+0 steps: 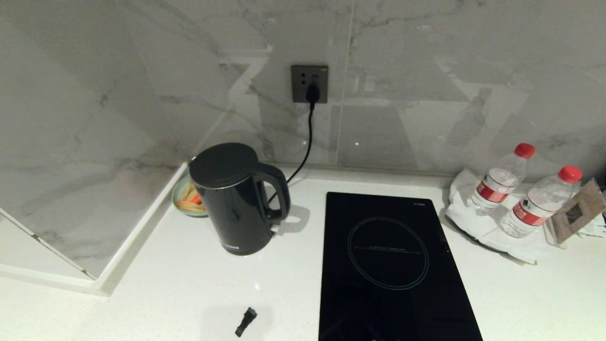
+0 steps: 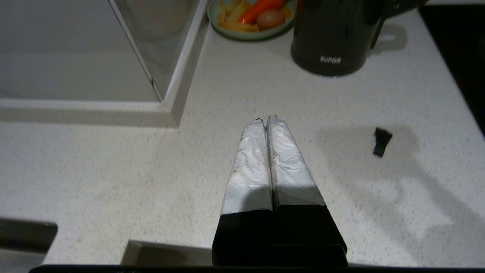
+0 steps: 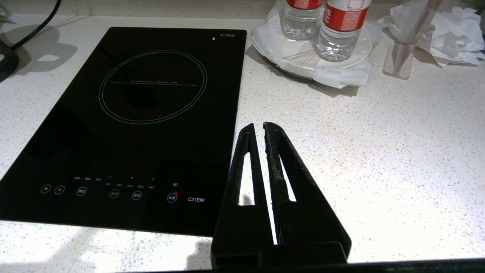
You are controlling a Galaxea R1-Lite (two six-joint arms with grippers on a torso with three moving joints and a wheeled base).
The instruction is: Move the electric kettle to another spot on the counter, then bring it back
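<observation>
So the electric kettle [image 1: 236,199] is sitting upright on the white speckled tabletop [image 1: 180,289], back toward the left corner where the marble wall panel juts out. Lid's down, and the loop handle points toward the black induction hob [image 1: 393,265], which lies just to its right. Right behind the kettle, tucked into the corner, there's a small green dish [image 1: 182,199] with orange food in it, almost touching the kettle's side. A black cord [image 1: 307,142] runs from the wall socket [image 1: 309,84] down behind the kettle's handle.

The left gripper [image 2: 265,120] hangs above bare tabletop in front of the kettle, well short of it, silver-wrapped jaws clenched together with nothing in them. A little black bit [image 1: 246,321] lies on the tabletop off to its side, nearer the hob.

The right gripper [image 3: 257,127] sits above the tabletop just beside the hob's right edge, jaws pretty much closed with only a thin slit between them, nothing held.

Two water bottles [image 1: 521,194] with red caps stand on a white plate over on the far right.
</observation>
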